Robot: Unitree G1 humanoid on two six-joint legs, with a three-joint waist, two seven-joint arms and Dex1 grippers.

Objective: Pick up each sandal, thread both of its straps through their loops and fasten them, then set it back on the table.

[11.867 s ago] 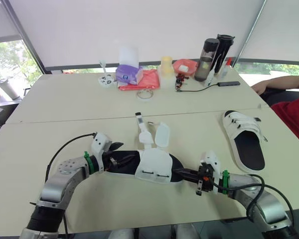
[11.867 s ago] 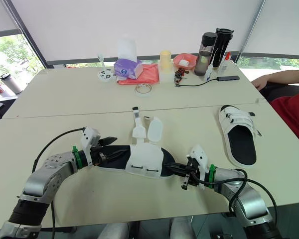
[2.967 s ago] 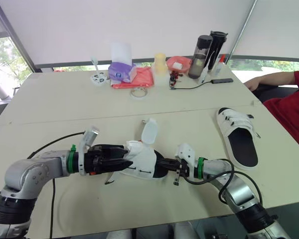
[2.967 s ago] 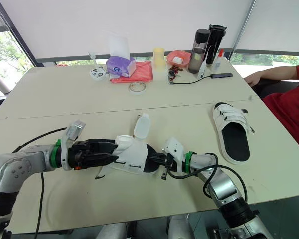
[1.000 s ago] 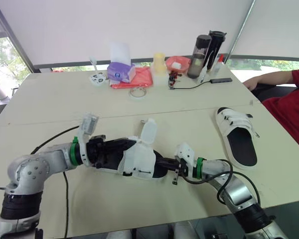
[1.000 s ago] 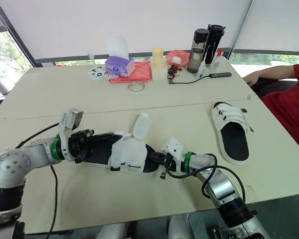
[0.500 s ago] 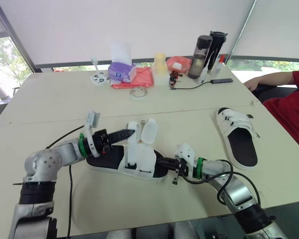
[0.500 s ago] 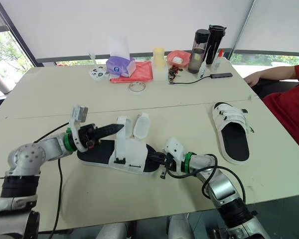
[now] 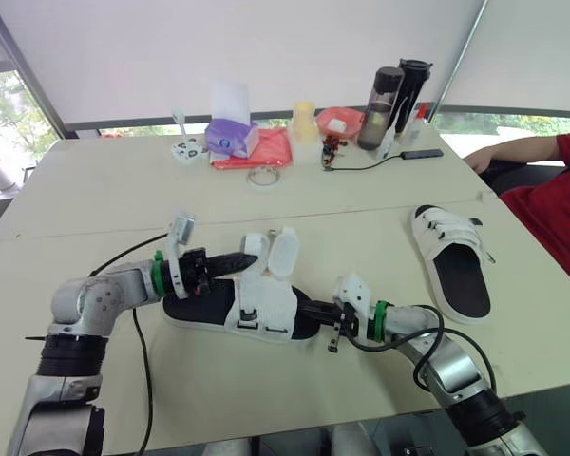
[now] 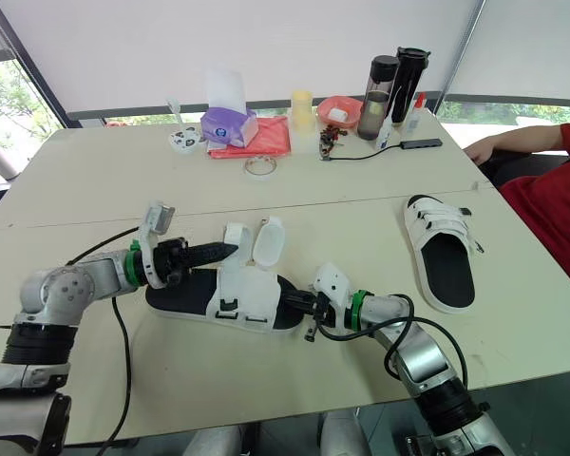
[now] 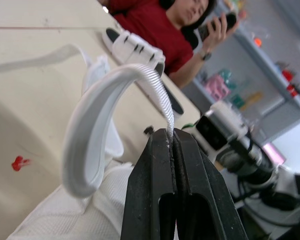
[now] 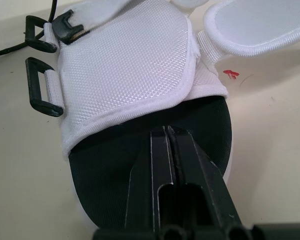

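Pale beige table (image 9: pixel 380 223) is seen spread beneath both arms. Nearest, the near sandal (image 9: pixel 266 306) is laid on it between the two grippers, its black footbed up and its white upper unfastened. The right gripper (image 9: pixel 310 310) is held with fingers pressed together, their tips laid against the footbed at one end of that sandal; whether anything is pinched between them cannot be told. The left gripper (image 9: pixel 251 257) is clamped partway along one strap (image 11: pixel 115 85), which is bowed up over the upper. A second strap flap (image 9: pixel 283 252) is stood open just beside it. Farther right, well apart, the second sandal (image 9: pixel 456 261) is laid with both straps across. Beyond the seam, a tape ring (image 9: pixel 259 177), purple tissue box (image 9: pixel 231 138), red cloth (image 9: pixel 271 150), yellow cup (image 9: pixel 305 122), pink bowl (image 9: pixel 340 122) and two dark bottles (image 9: pixel 388 95) are ranged. A person's red sleeve (image 9: pixel 556 204) is seen at the right edge.
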